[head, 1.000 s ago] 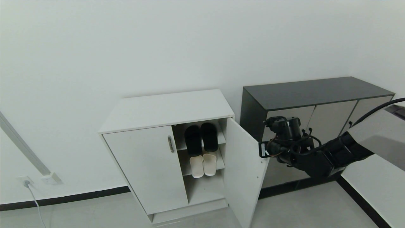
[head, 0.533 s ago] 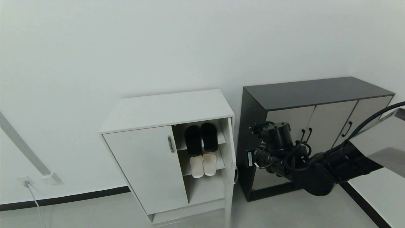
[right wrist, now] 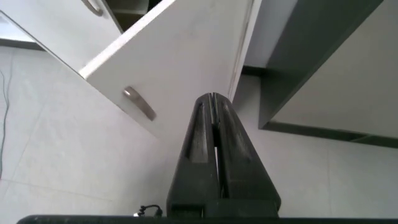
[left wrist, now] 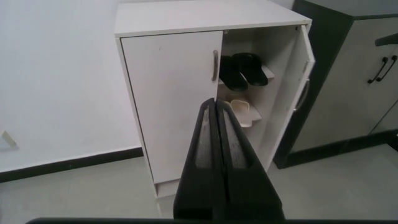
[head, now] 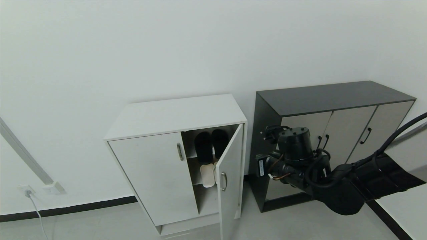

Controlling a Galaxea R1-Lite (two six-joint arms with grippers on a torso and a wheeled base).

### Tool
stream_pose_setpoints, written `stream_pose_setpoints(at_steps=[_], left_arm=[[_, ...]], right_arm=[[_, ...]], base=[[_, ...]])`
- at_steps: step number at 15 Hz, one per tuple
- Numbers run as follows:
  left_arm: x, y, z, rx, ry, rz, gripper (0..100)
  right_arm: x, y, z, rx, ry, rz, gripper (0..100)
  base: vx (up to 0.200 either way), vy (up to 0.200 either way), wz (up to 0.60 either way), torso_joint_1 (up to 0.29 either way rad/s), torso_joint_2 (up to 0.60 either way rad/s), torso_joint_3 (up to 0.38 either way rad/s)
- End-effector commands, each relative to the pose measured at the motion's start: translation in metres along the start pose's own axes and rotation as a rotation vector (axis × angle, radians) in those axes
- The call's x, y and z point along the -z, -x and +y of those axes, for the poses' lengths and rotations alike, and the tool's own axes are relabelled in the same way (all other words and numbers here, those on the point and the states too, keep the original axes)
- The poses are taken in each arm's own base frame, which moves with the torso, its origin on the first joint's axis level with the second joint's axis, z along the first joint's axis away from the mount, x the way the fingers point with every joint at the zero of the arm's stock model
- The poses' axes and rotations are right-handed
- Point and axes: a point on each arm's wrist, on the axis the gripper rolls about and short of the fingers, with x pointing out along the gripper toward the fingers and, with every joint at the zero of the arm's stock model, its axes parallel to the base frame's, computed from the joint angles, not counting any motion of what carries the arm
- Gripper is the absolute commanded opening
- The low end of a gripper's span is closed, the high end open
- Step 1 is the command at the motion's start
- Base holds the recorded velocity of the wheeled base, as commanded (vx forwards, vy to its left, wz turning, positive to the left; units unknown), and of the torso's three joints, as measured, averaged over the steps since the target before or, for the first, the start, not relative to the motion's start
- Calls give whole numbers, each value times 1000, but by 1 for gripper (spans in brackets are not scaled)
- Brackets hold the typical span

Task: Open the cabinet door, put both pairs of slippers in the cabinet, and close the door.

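Note:
The white cabinet (head: 173, 115) stands against the wall with its left door shut and its right door (head: 230, 160) standing ajar, partly swung in. Black slippers (head: 204, 146) lie on the upper shelf and white slippers (head: 206, 175) on the shelf below, both half hidden by the door. My right arm (head: 300, 160) is just right of the door. My right gripper (right wrist: 214, 98) is shut and empty, its tip clear of the door, to the right of it. My left gripper (left wrist: 216, 106) is shut and empty, held back in front of the cabinet (left wrist: 174, 74).
A dark cabinet (head: 333, 96) with grey doors stands right of the white one, close behind my right arm. A wall socket with a cable (head: 28, 192) is low on the left. Bare floor (head: 300, 223) lies in front of both cabinets.
The right door has swung from wide open to about half shut. My right arm has moved left with it, but is now clear of it.

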Motion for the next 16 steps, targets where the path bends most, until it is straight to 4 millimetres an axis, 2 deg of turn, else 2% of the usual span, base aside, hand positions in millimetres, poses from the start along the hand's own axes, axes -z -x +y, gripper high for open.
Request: stream_pose_setpoints(at_steps=[1,6,11,16], left_arm=[[0,0,0,0,0,-1,0],[0,0,0,0,0,1,0],[0,0,0,0,0,1,0],[0,0,0,-2,2,-1,0]], right_arm=[[-2,5,1,-7,13,-10,0],[2,12,2,-27,28,-6,0],[9,13,1,-58,32,16,0],[27,16,-3,-87,59,1,0]], base=[[0,0,600,2,7,12],[0,0,600,5,4,4],[0,0,0,0,0,0],[0,0,0,0,0,0]])
